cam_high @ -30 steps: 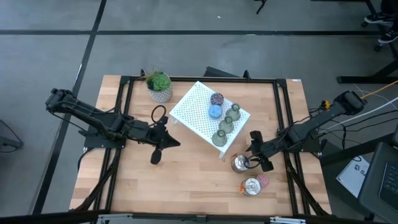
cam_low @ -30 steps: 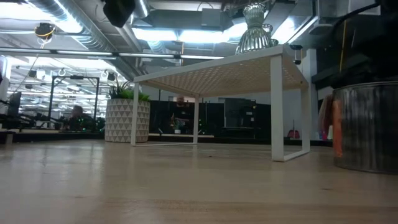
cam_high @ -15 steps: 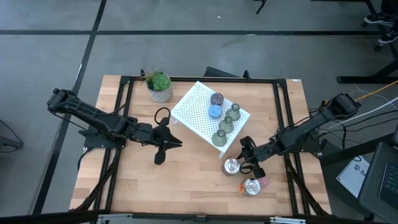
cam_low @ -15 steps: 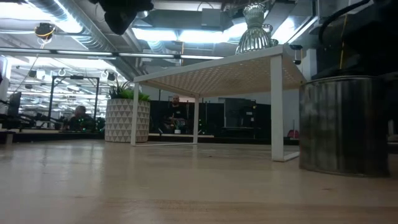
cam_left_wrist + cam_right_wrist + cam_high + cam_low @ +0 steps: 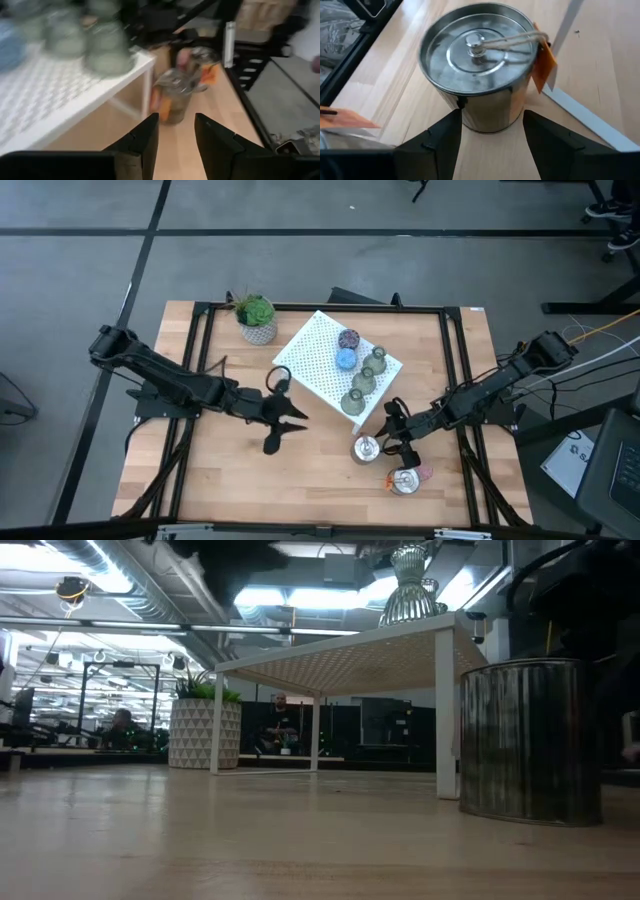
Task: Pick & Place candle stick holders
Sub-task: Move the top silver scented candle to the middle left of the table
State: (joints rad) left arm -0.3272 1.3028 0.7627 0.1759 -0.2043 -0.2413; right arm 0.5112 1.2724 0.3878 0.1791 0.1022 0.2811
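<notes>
The silver candle stick holder (image 5: 366, 448) in play stands upright on the wooden table (image 5: 310, 480), just off the near corner of the white perforated stand (image 5: 320, 360). It is a short, smooth metal cylinder with a recessed top, a small knob at the centre, and an orange tag on a string hanging down its side; in the low view its brushed wall (image 5: 530, 740) rises beside the stand's leg. The right gripper (image 5: 490, 132) has its two dark fingers on either side of the cylinder's lower wall, spread about as wide as the tin, but whether they actually press on it cannot be told. A second silver holder (image 5: 402, 479) sits nearer the front edge, with a pink holder (image 5: 424, 471) touching or just beside it. On top of the stand, a purple holder (image 5: 348, 338) and a blue holder (image 5: 346, 359) sit near the middle, and three olive-green bell-shaped holders (image 5: 363, 380) line the edge toward the right arm, the last one at the corner just above the silver tin. The left gripper (image 5: 290, 418) hovers over bare table on the other side of the stand, fingers parted and holding nothing, pointing toward the tin past the stand's leg. A potted plant (image 5: 257, 318) in a patterned white pot stands at the far edge.
</notes>
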